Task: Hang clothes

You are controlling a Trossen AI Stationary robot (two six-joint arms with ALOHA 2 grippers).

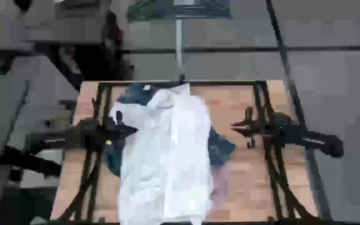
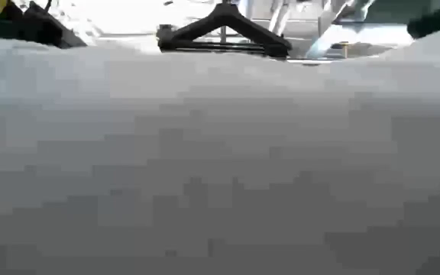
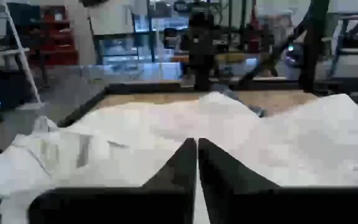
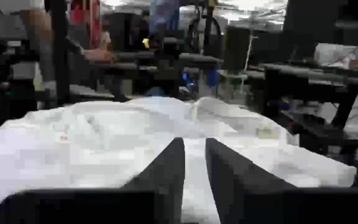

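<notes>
The white shirt (image 1: 167, 156) lies spread lengthwise down the middle of the table, its collar end toward the far edge, and fills the low view (image 2: 220, 153). It lies over a blue shirt (image 1: 220, 149) that shows at its right side and far end (image 1: 133, 95). The pink shirt does not show plainly. My left gripper (image 1: 129, 130) is shut at the white shirt's left edge, with the shirt ahead of its fingers (image 3: 196, 168). My right gripper (image 1: 235, 128) is open by a narrow gap (image 4: 194, 162), right of the shirts. My left gripper's shut fingertips are at the white shirt's left edge (image 1: 122, 119), coming level from the table's left side. I cannot tell whether they touch the cloth.
A pole (image 1: 179, 53) stands at the table's far edge with a rack (image 1: 180, 9) above it. Dark arm frames (image 1: 95, 162) (image 1: 274, 169) run down both sides of the wooden table (image 1: 249, 187). A person's arm (image 4: 42, 31) shows beyond the table.
</notes>
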